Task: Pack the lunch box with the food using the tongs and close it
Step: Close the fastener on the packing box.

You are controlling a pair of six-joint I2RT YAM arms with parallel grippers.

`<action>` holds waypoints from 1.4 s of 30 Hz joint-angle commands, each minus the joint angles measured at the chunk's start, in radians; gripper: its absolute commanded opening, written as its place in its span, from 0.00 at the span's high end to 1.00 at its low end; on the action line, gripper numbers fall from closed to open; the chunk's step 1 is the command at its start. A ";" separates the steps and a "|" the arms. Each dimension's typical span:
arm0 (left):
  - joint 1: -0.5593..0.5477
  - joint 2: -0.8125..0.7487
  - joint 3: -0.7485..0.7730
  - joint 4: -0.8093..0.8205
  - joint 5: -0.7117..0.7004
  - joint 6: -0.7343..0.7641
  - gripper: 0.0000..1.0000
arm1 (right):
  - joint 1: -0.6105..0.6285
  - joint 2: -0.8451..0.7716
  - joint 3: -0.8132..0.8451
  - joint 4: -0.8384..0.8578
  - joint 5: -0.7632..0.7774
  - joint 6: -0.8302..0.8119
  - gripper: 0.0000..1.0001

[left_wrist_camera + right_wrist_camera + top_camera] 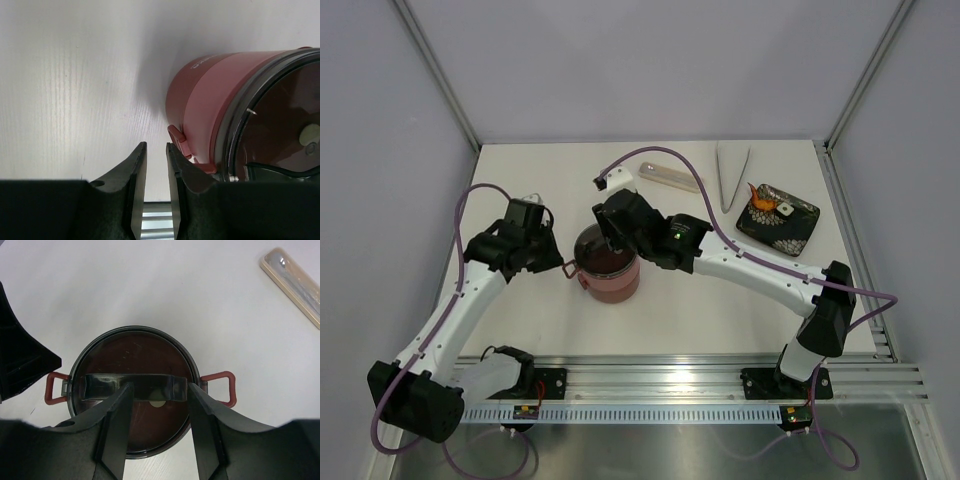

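The lunch box (612, 275) stands stacked and upright mid-table, a dark top lid (132, 352) with a handle bar (100, 386) on it. Red latches (222, 388) stick out at both sides. My right gripper (159, 390) hovers open just over the lid, its fingers astride part of the bar; from above it (610, 243) covers the box's top. My left gripper (156, 145) hovers well above the table at the box's left side with a narrow empty gap, its right fingertip by the red latch (178, 140). The tongs (732, 175) lie at the back right. The food (762, 197) rests on the tray.
A black patterned tray (798, 228) lies at the right back, beside the tongs. A pale beige cutlery case (670, 178) lies behind the box, also in the right wrist view (295, 282). The aluminium rail (670, 375) runs along the near edge.
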 commanded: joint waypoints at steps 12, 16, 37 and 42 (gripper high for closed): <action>-0.010 -0.034 0.006 -0.019 -0.047 0.003 0.75 | 0.007 -0.032 0.023 -0.031 0.075 0.021 0.45; -0.010 -0.080 0.049 -0.061 -0.150 -0.004 0.75 | -0.042 -0.051 -0.006 -0.034 0.031 0.058 0.48; -0.103 -0.070 -0.062 0.040 0.028 0.000 1.00 | -0.237 0.131 0.061 -0.079 -0.130 0.044 0.96; -0.105 -0.030 -0.097 0.095 0.042 -0.009 1.00 | -0.246 0.169 0.058 -0.073 -0.141 0.047 0.96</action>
